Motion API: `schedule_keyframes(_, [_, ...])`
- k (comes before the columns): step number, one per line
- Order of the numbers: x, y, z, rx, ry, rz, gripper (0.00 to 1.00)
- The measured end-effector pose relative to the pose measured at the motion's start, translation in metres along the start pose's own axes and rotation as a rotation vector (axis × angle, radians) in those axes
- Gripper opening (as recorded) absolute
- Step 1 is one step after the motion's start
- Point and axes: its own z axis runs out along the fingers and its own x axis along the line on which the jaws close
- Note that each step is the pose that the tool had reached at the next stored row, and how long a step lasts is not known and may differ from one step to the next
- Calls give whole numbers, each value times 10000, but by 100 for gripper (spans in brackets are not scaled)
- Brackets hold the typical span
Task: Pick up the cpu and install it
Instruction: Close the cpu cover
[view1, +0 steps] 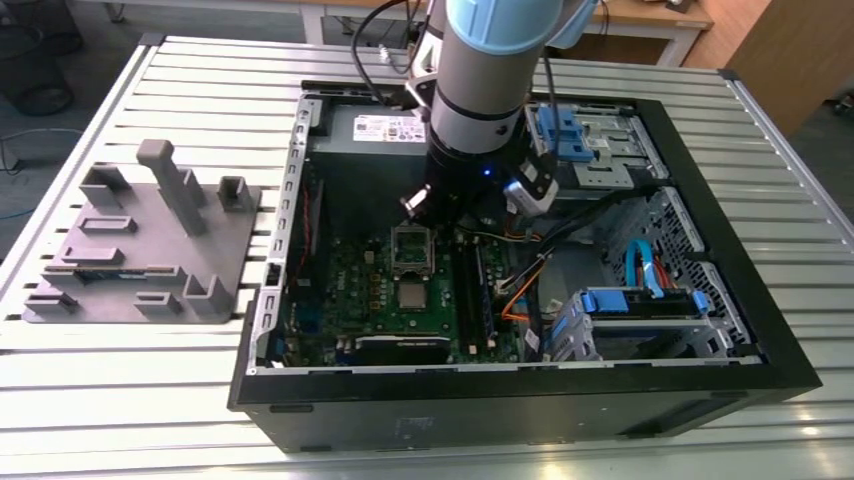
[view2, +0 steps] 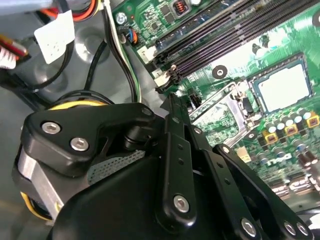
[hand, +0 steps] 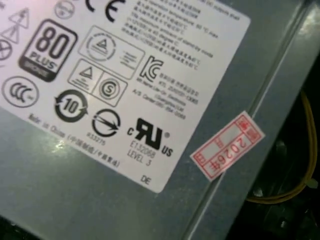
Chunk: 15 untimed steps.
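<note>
- One claw (view2: 172, 100), black and seen from behind its linkage in the second wrist view, hangs low inside an open computer case (view1: 747, 345); its fingers are together, and they hold nothing.
- In the exterior view the claw (view1: 447, 215) sits at the end of the grey-and-blue arm (view1: 487, 80), just above the motherboard (view1: 374, 300) and close beside the socket's open metal frame.
- The cpu (view1: 415, 295), a small silver square, lies flat in the socket on the motherboard, just beside the open metal frame and a little apart from the claw; the second wrist view shows the cpu (view2: 283, 86) with its pale rim, set among green board and small capacitors.
- Long black memory slots (view2: 225, 40) run across the board near the claw.
- The grey power supply (hand: 75, 200) with its white label (hand: 115, 75) and a small red-and-white sticker (hand: 227, 145) stands at the far end of the case.
- Blue drive brackets (view1: 641, 300) fill the case on the exterior view's right.
- A grey parts holder (view1: 140, 240) rests on the slatted metal worktop (view1: 120, 400), well apart from the case on the exterior view's left.
</note>
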Motion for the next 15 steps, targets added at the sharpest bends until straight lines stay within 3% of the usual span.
schedule_keyframes(4, [0,0,-1,-9,32,-451,11])
schedule_keyframes(11, [0,2,-71,-14,58,-777,11])
schedule_keyframes(15, [1,0,-75,-17,64,-880,11])
